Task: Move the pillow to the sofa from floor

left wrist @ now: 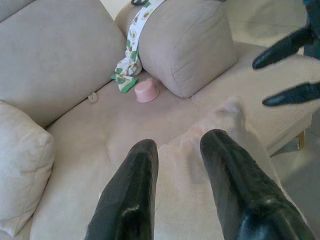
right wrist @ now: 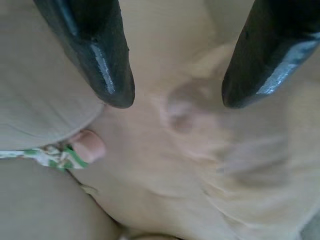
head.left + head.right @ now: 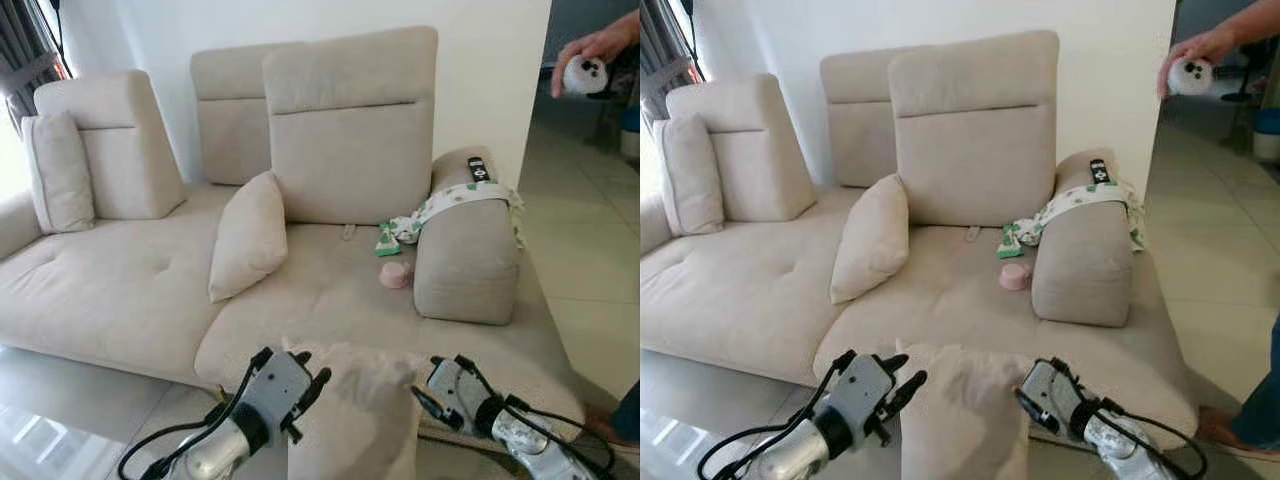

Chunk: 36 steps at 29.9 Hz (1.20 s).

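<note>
No legible brand, label or writing appears on any item. The pillow [image 3: 350,415], beige woven fabric, soft and blurred, sits at the lower centre of the frame against the front edge of the sofa [image 3: 130,290], between the two end effectors. The left end effector [image 3: 305,385] lies just beside the pillow's left side, fingers parted and gripping nothing. The right end effector [image 3: 425,390] lies at the pillow's right side, fingers likewise spread and released.

The sofa is matte beige upholstery with tufted seat and squared backrests. A second cushion [image 3: 247,237] leans tilted at centre frame. A small pink round object [image 3: 395,274] rests on the seat beside the rounded armrest [image 3: 465,260]. A green-printed white cloth [image 3: 450,205] drapes over that armrest, and a black remote [image 3: 478,169] lies on top. A person's hand [image 3: 597,48], upper right, holds a white object.
</note>
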Motion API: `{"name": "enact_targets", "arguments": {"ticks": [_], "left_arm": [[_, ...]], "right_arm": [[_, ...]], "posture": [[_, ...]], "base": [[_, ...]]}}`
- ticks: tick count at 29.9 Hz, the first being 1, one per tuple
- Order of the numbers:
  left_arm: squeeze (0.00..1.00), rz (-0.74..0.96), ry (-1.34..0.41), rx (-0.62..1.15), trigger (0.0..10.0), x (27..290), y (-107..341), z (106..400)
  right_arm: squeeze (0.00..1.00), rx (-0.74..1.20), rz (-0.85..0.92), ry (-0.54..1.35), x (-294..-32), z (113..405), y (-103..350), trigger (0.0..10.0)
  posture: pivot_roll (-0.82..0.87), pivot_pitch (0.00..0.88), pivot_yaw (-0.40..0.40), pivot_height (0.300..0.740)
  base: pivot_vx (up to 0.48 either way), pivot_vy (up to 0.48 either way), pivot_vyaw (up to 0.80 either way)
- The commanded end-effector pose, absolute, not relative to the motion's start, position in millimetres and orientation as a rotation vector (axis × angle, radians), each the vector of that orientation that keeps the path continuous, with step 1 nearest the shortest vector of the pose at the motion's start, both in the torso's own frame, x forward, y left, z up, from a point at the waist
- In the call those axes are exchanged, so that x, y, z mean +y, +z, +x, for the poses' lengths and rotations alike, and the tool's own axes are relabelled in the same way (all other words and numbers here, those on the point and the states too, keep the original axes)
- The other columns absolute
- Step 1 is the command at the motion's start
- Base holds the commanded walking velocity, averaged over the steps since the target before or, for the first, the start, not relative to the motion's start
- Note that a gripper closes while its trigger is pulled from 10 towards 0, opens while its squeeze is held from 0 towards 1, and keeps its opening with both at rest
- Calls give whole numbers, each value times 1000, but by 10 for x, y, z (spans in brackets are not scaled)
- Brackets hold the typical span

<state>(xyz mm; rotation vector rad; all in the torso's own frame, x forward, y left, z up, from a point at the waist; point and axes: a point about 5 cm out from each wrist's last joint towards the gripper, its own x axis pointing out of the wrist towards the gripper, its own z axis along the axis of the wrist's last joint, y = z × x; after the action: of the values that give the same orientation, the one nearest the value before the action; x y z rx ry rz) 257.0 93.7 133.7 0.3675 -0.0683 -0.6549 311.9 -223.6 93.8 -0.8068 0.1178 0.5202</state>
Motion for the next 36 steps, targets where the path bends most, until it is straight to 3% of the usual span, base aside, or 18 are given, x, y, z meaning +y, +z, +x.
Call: {"name": "enact_targets", "arguments": {"ticks": [1, 10, 16, 17, 25, 36], "left_arm": [[0, 398, -644, -43, 10000, 998, 1321, 2535], [0, 412, -624, -12, 10000, 1066, 1357, 2384], [0, 417, -608, 10, 10000, 1112, 1380, 2332], [0, 422, -594, 21, 10000, 1137, 1402, 2307], [0, 430, -569, 32, 10000, 1164, 1444, 2276], [0, 446, -552, 36, 10000, 1203, 1486, 2270]], "right_arm": [[0, 125, -842, 544, -2204, 3125, 892, 10000], [0, 138, -959, 413, -2421, 3262, 959, 10000], [0, 101, -980, 449, -2307, 3322, 976, 10000], [0, 58, -987, 515, -2142, 3388, 1009, 10000], [0, 7, -964, 626, -1802, 3493, 1046, 10000], [0, 61, -895, 558, -1931, 3478, 977, 10000]], "posture": [[252, 89, 187, 565], [306, 164, 192, 565], [321, 185, 196, 565], [342, 196, 198, 565], [372, 194, 193, 565], [389, 187, 190, 565]], "base": [[0, 0, 0], [0, 0, 0], [0, 0, 0], [0, 0, 0], [0, 0, 0], [0, 0, 0]]}}
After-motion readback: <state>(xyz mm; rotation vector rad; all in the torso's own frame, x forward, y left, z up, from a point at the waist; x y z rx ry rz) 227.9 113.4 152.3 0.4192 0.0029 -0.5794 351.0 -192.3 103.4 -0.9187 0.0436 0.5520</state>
